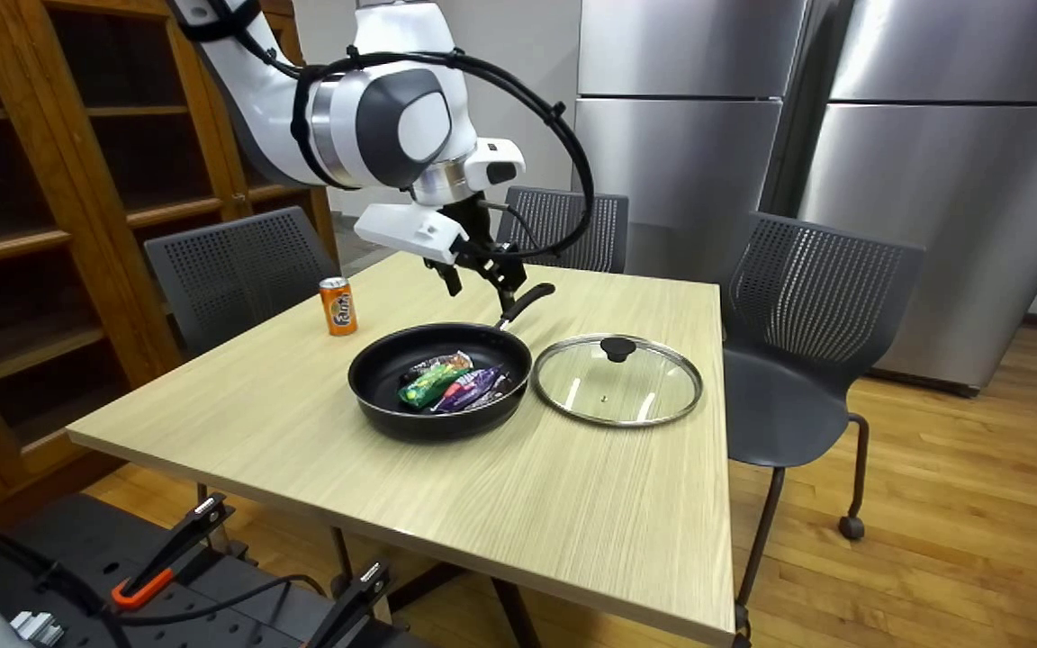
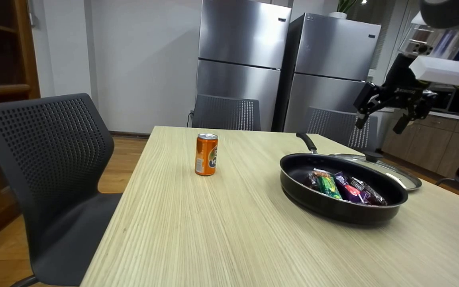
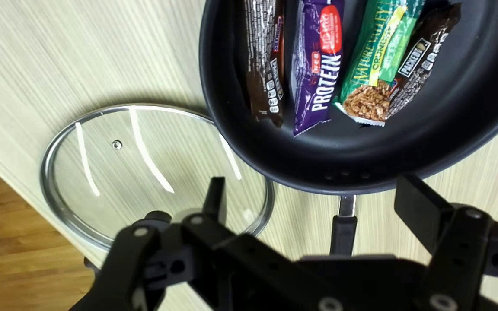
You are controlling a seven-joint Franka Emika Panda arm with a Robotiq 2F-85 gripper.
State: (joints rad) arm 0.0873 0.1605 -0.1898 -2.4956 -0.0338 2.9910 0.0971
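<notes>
My gripper is open and empty, pointing down above the table. It also shows open in an exterior view and in the wrist view. A black frying pan stands below it. In the wrist view the pan's black handle lies below and between the spread fingers, apart from them. In the pan lie a green wrapped bar, a purple wrapped bar and brown wrapped bars. A glass lid with a black knob lies flat beside the pan.
An orange Fanta can stands upright on the wooden table, also seen in an exterior view. Dark chairs surround the table. A wooden cabinet and steel refrigerators stand behind.
</notes>
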